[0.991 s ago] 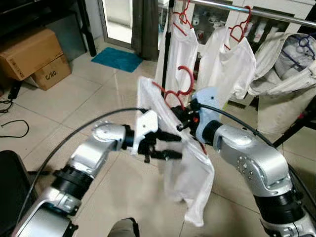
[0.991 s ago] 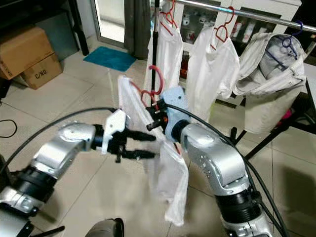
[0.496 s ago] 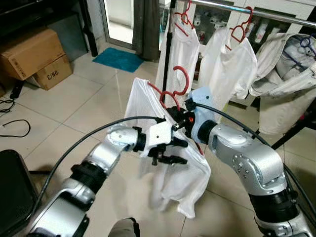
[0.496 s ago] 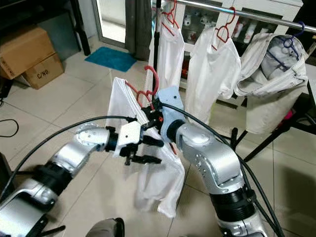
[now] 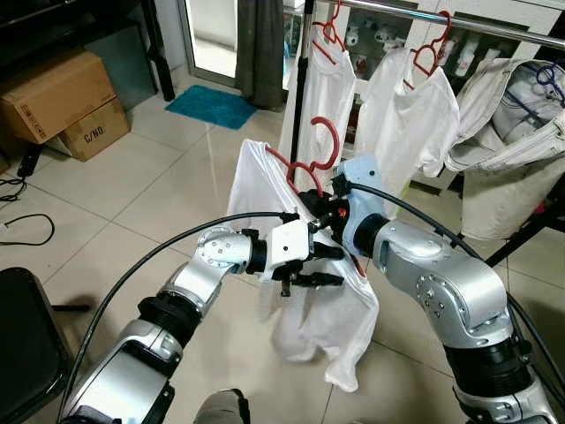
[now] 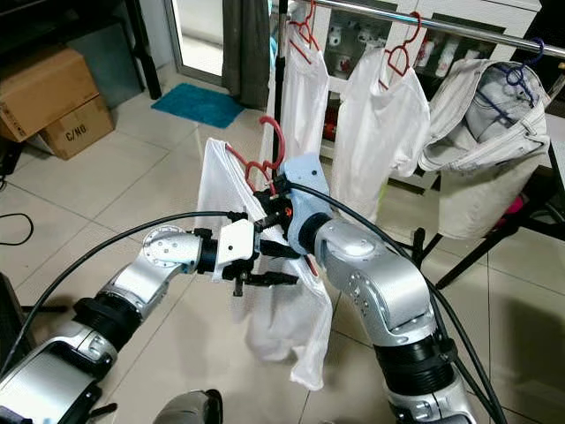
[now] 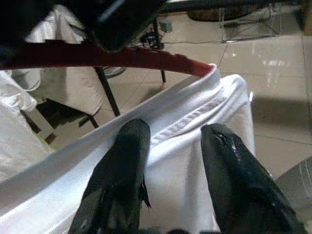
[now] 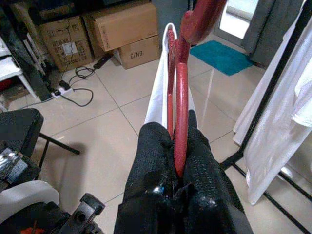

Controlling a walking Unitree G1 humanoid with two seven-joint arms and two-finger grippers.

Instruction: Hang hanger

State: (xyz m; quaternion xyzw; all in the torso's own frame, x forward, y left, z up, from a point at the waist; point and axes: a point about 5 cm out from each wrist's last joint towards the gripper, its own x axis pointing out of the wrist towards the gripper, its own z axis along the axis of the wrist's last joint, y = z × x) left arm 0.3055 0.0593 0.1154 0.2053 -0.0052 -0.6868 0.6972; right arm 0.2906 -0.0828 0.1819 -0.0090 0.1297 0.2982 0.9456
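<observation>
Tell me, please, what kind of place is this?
Probably a home's laundry or utility corner: white shirts hang on red hangers from a metal clothes rail over a tiled floor, with cardboard boxes stacked by a doorway.

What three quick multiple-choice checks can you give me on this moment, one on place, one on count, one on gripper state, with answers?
1. Where is the shirt on the red hanger that is being worked on?
A. Held up in front of the rail
B. On the floor
C. Inside the cardboard box

2. How many white shirts already hang from red hangers on the rail?
A. None
B. Two
C. Five

3. What is the right gripper doing?
A. Open in free air
B. Shut on the red hanger
C. Gripping the rail

Answers:
1 A, the white shirt hangs from the hanger in the right gripper, short of the rail.
2 B, two red hooks with white shirts sit on the rail.
3 B, the right wrist view shows its fingers clamped on the hanger's neck; the left gripper is open against the shirt's collar.
</observation>
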